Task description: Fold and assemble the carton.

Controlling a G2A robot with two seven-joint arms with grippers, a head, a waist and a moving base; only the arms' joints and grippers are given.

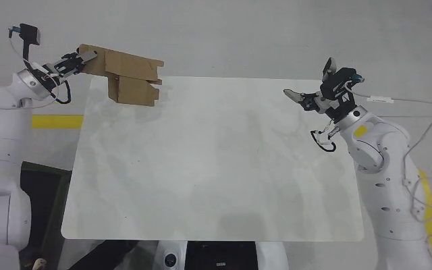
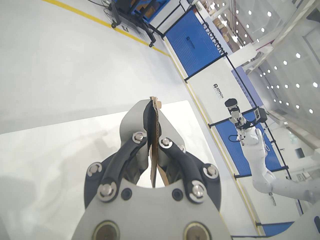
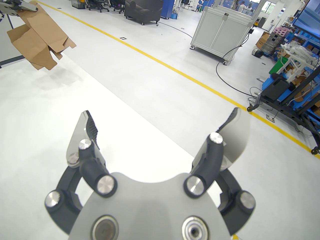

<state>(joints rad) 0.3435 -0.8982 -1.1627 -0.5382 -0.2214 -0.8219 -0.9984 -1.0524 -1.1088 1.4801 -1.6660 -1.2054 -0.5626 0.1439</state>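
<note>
A brown cardboard carton (image 1: 128, 75), partly folded with loose flaps, hangs in the air over the table's far left corner. My left gripper (image 1: 79, 61) is shut on one edge of it; in the left wrist view the cardboard edge (image 2: 154, 136) sits pinched between the two fingers. The right wrist view shows the carton (image 3: 37, 43) far off, held by the other arm's gripper (image 3: 23, 6). My right gripper (image 1: 291, 94) hovers at the table's far right corner, open with nothing between its fingers (image 3: 87, 131).
The white table (image 1: 216, 169) lies bare between the two arms. Its edges run near both grippers. Yellow floor lines, blue carts and cabinets stand in the room beyond the table.
</note>
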